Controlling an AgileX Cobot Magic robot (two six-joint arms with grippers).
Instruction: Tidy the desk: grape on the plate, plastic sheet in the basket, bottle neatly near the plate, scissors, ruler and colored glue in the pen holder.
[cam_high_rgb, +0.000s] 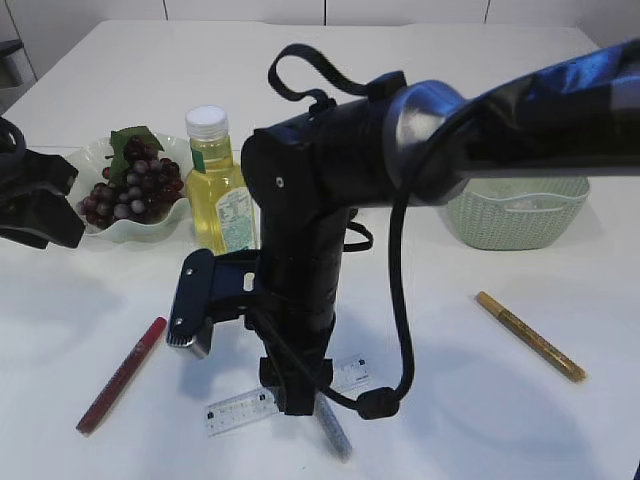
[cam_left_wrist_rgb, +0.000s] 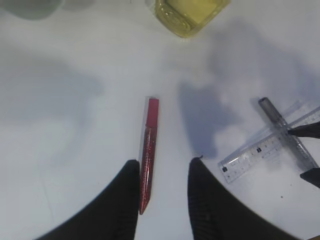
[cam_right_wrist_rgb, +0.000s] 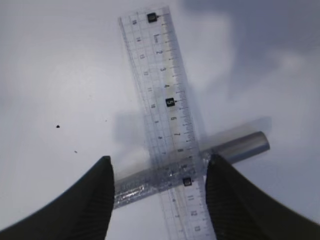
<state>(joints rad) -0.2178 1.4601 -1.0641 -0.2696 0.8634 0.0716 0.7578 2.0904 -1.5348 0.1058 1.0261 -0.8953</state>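
Clear plastic ruler (cam_high_rgb: 285, 399): middle hidden behind black right arm (cam_high_rgb: 300, 250).
Silver glitter glue pen (cam_high_rgb: 333, 428): blurred, upper part hidden.
Yellow juice bottle (cam_left_wrist_rgb: 189, 14): cut off by top edge.

Exterior slanting down, wrist views close overhead, sharing ruler (cam_right_wrist_rgb: 167, 110).

The white counter (cam_high_rgb: 480, 400) was brightly, evenly lit from above; soft grey shadows were cast toward 12 o'clock, and wrist-view edges were blurred.
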